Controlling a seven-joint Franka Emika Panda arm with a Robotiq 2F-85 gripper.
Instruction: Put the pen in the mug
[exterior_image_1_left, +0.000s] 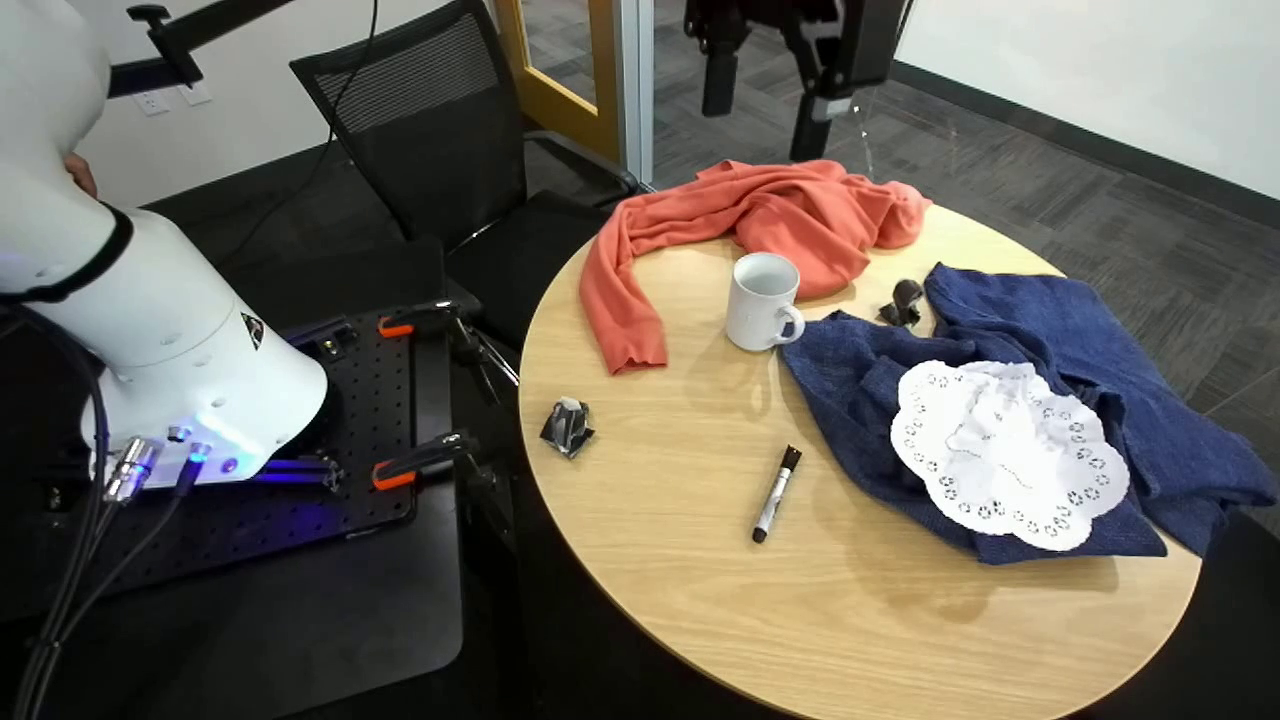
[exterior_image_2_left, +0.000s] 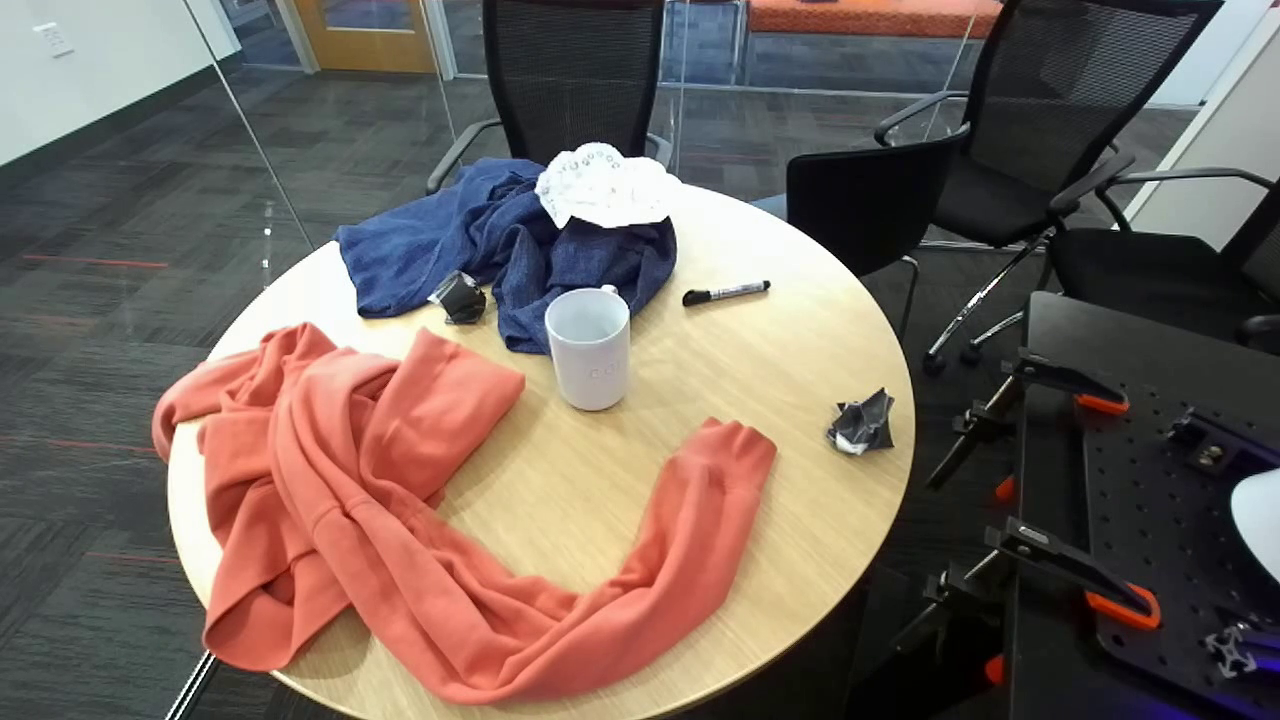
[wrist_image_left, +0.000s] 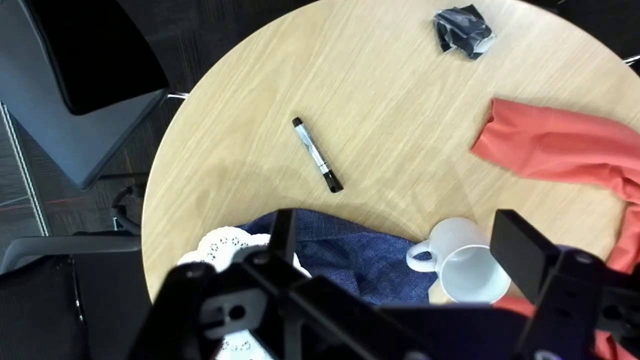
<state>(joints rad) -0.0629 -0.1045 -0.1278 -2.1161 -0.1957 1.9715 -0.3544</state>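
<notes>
The pen (exterior_image_1_left: 776, 496) lies flat on the round wooden table, black at both ends with a whitish barrel. It also shows in an exterior view (exterior_image_2_left: 727, 293) and in the wrist view (wrist_image_left: 317, 155). The white mug (exterior_image_1_left: 762, 302) stands upright and looks empty; it also shows in an exterior view (exterior_image_2_left: 590, 350) and in the wrist view (wrist_image_left: 462, 260). My gripper (exterior_image_1_left: 764, 118) is open and empty, high above the far part of the table. In the wrist view the gripper (wrist_image_left: 397, 225) has its fingers wide apart, with the mug below, partly hidden by a finger.
An orange-red garment (exterior_image_1_left: 790, 215) lies beside the mug. A dark blue cloth (exterior_image_1_left: 870, 400) touches or nearly touches the mug's handle side, with a white doily (exterior_image_1_left: 1010, 455) on it. Crumpled black pieces lie near the table edge (exterior_image_1_left: 568, 427) and by the blue cloth (exterior_image_1_left: 903, 302).
</notes>
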